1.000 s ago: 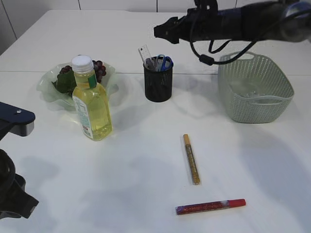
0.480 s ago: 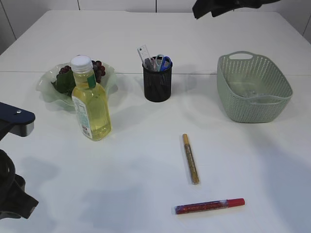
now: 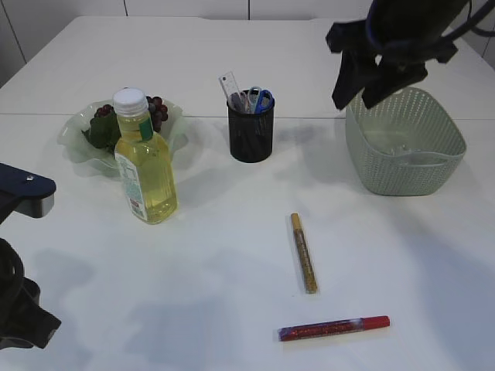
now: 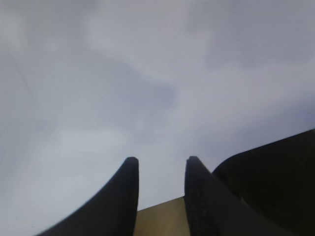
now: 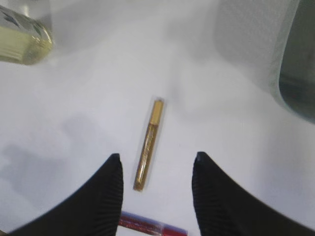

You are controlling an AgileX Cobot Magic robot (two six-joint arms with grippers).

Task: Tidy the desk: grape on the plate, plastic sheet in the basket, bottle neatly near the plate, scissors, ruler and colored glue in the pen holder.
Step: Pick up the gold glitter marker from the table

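Two colored glue pens lie on the white table, a gold one (image 3: 303,253) (image 5: 149,145) and a red one (image 3: 334,328) (image 5: 152,227). My right gripper (image 3: 357,99) (image 5: 157,156) hangs open and empty high over the left rim of the basket (image 3: 406,147), looking down at the gold pen. The scissors (image 3: 261,98) and ruler (image 3: 230,86) stand in the black pen holder (image 3: 250,131). Grapes (image 3: 155,110) rest on the green plate (image 3: 77,139), with the yellow bottle (image 3: 147,166) upright just in front of it. A faint shiny patch, perhaps the plastic sheet, lies in the basket. My left gripper (image 4: 161,160) is open and empty.
The left arm's dark body (image 3: 19,255) sits at the table's near left corner. The basket's wall (image 5: 295,59) fills the right wrist view's upper right, and the bottle (image 5: 22,39) shows at its upper left.
My right arm has swung from the far back of the table down toward the basket's left rim, its jaws narrowing somewhat. The left arm and the objects have not moved.
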